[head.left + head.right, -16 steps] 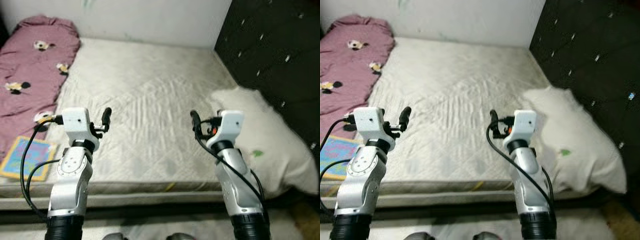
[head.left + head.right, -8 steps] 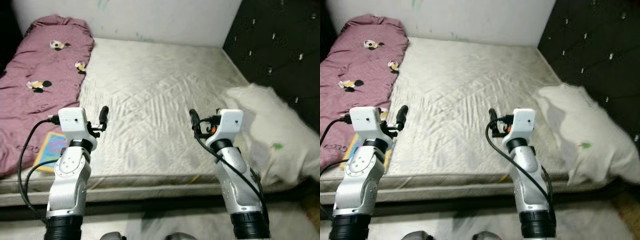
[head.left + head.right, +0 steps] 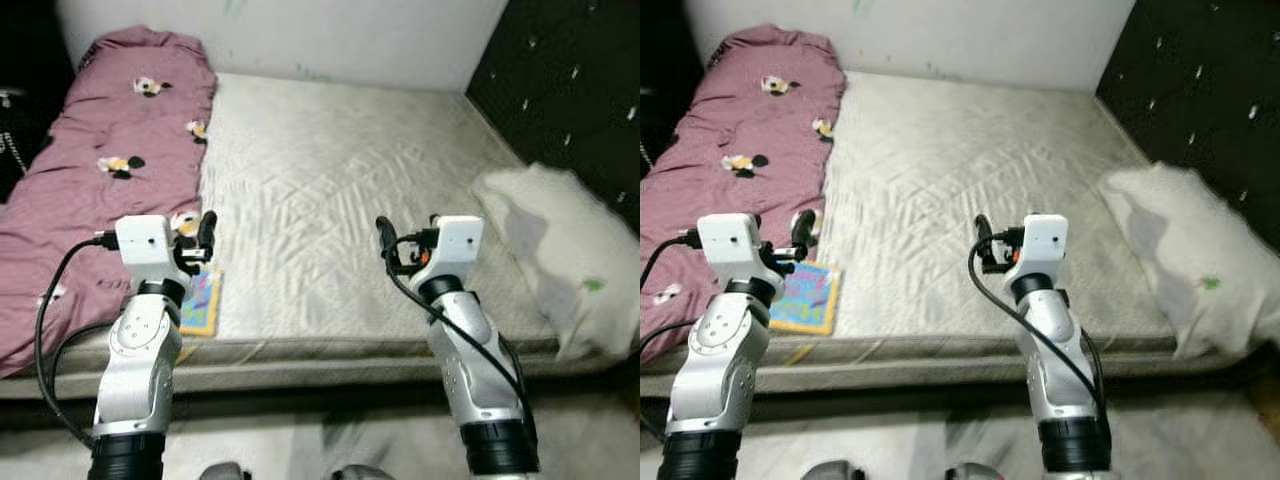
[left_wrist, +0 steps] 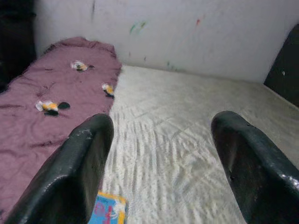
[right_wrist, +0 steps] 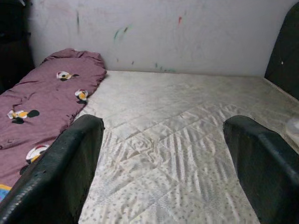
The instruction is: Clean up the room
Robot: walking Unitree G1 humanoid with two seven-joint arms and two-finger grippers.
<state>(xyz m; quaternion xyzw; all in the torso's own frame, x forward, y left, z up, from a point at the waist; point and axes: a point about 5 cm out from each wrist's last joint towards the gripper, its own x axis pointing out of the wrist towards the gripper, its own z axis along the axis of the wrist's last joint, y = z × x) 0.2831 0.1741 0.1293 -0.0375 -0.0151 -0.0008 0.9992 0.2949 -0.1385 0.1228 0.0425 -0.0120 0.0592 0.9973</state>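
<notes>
— Mattress [image 3: 340, 210] first, since everything sits around it. What's on it?

— It lies bare and quilted in front of me, running back to the white wall [image 3: 330, 40]. A purple blanket [image 3: 100, 170] with small cartoon prints is spread along its left side, reaching up to the far left corner. A colourful picture book [image 3: 808, 297] lies flat at the mattress's near left edge, touching the blanket's border. A white pillow [image 3: 560, 255] leans at the mattress's right edge, against the dark tufted headboard [image 3: 570, 80].

— And your grippers?

— I hold both raised over the mattress's near edge. My left gripper [image 3: 206, 232] hovers well above the book, fingers spread wide, nothing between them. My right gripper [image 3: 384, 238] hangs over the bare middle of the near edge, fingers likewise spread wide apart and empty.

— Anything in the wrist views?

— Beyond my left fingers [image 4: 79, 172] I see the blanket and a corner of the book; beyond my right fingers [image 5: 65, 168], the mattress and the smudged wall.
</notes>
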